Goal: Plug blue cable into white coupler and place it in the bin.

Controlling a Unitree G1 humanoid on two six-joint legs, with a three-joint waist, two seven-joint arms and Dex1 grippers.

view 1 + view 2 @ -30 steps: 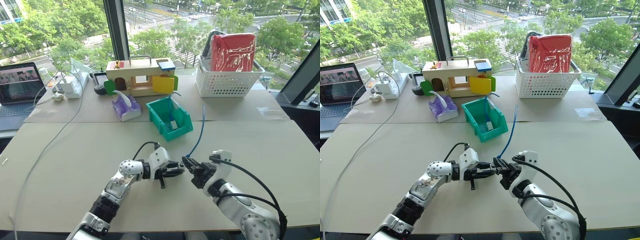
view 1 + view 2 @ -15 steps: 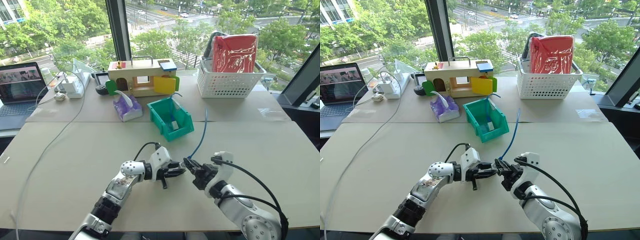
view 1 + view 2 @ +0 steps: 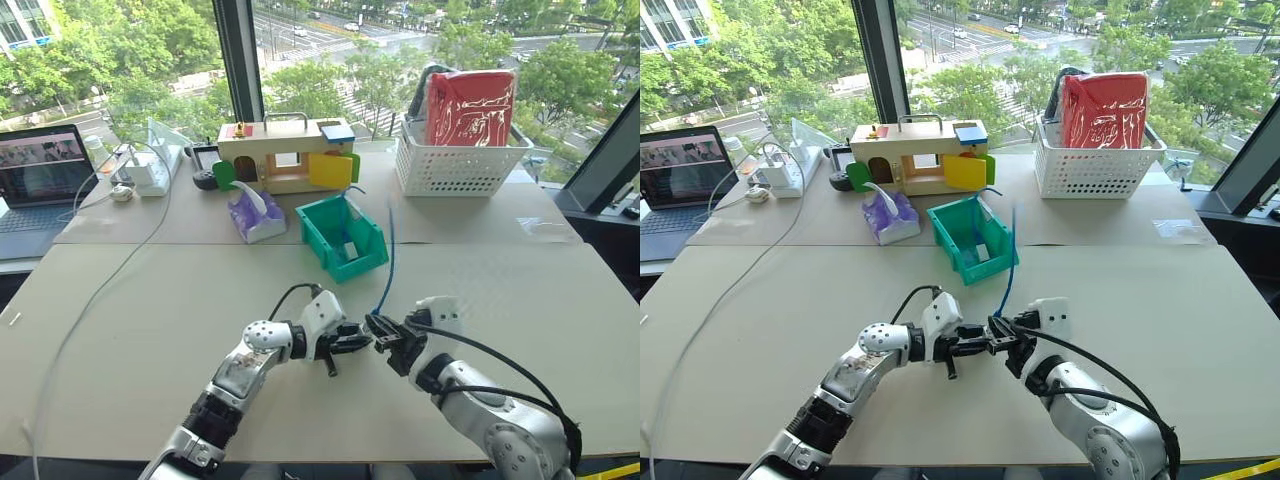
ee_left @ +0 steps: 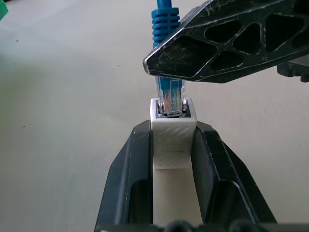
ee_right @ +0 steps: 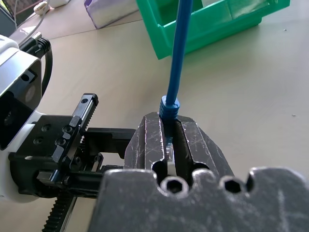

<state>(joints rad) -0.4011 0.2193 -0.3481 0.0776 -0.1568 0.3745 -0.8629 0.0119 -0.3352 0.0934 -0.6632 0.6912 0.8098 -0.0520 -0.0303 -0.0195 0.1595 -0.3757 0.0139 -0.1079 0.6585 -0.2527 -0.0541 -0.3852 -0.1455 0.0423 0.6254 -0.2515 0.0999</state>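
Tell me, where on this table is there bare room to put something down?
Free: the near table left of the left gripper, and the stretch right of the blue cable, below the white basket. Crowded: the far edge, from laptop to bin.

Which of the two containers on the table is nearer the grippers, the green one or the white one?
The bin, teal-green with a cut-down front, sits nearer, just beyond the grippers; the white lattice basket stands farther back by the window.

A bright-blue cable (image 4: 164, 29) with a clear plug meets a white coupler (image 4: 173, 135) between black jaws above a beige worktop (image 3: 150, 290); behind, a teal-green bin (image 3: 325, 245) and white lattice basket (image 3: 455, 165) holding red packaging (image 3: 468, 105).
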